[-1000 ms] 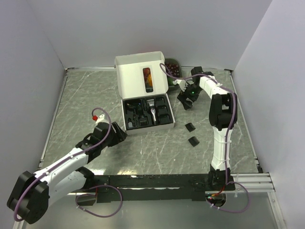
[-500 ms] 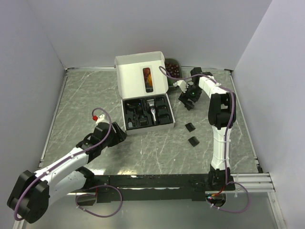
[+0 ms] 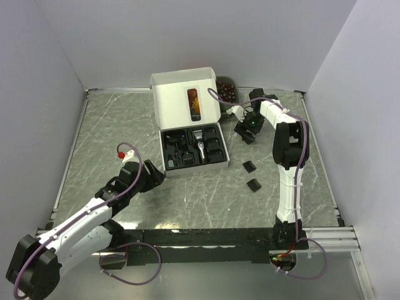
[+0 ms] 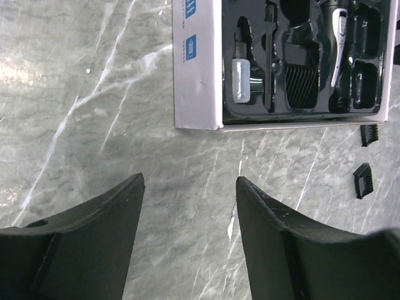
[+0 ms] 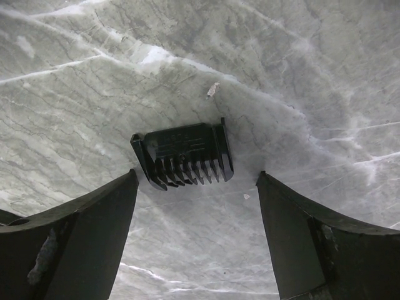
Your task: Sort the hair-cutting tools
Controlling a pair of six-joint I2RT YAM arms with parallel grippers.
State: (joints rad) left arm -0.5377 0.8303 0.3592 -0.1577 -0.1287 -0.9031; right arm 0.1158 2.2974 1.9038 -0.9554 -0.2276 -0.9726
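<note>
The open white box holds a black insert with the black-and-silver clipper and several black parts; it also shows in the left wrist view, clipper included. Two black comb guards lie on the table right of the box, also seen by the left wrist. My right gripper is open and low over a third comb guard, which lies just beyond its fingertips. My left gripper is open and empty, just in front of the box's near left corner.
A bowl of dark and colourful fruit stands behind the box's raised lid at the back. White walls close in the grey marbled table on three sides. The arm bases sit on a black rail at the near edge.
My right gripper has shifted slightly to the right. My left arm has shifted a little, its gripper still near the box's corner.
</note>
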